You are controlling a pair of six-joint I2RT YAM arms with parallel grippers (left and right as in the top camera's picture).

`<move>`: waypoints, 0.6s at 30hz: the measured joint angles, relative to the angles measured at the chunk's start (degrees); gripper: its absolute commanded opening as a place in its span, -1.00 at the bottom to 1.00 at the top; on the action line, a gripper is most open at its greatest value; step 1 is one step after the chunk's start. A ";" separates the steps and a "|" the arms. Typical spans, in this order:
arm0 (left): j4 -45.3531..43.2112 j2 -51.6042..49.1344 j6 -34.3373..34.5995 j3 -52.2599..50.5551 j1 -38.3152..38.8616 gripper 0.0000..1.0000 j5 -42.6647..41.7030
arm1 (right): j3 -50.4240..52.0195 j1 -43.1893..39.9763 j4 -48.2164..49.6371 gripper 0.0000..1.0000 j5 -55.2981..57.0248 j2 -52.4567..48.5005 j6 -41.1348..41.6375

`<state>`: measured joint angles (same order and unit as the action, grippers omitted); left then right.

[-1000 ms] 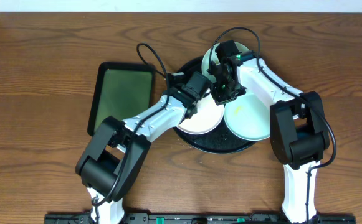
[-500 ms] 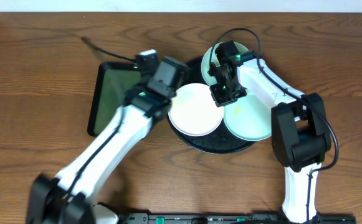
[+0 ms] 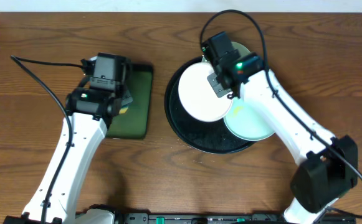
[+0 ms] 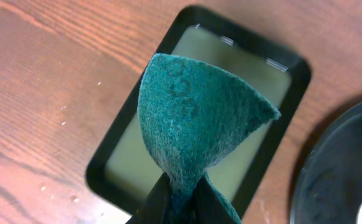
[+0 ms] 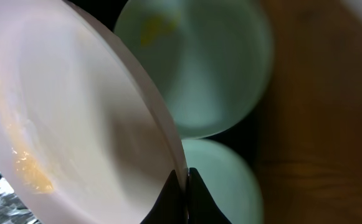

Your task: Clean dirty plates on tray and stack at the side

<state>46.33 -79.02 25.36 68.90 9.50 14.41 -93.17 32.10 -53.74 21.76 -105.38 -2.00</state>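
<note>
Right end effector (image 5: 184,186) is clenched on the rim of the white plate (image 3: 200,93), holding it up at what looks like a tilt over the left half of the black tray (image 3: 173,121), with a yellow smear (image 5: 25,162) on its face. Two mint plates sit on the tray's right side, the smeared one nearer (image 3: 253,122). Left end effector (image 4: 181,202) pinches a green scouring pad (image 4: 193,118) above the small green tray (image 3: 140,102), just left of the black tray on the worktop (image 3: 43,37). The plate lies to the pad's right, and the left arm has widened that gap.
</note>
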 measured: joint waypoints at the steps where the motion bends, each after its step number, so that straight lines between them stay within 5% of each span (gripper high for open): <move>1: 0.00 0.00 -0.46 0.00 -0.57 -0.85 -0.50 | 0.00 1.64 1.01 -0.98 3.91 0.57 -0.66; 10: 0.00 0.00 -2.80 0.00 -3.15 -0.85 -2.51 | 0.00 13.38 9.20 -0.97 29.49 1.29 -16.68; 18: 0.00 0.00 -2.95 0.00 -3.13 -0.85 -2.54 | 0.00 17.81 14.14 -0.98 39.98 1.29 -26.86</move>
<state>46.33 -79.02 22.41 68.90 6.37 11.88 -93.17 49.91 -39.59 61.73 -104.09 -28.86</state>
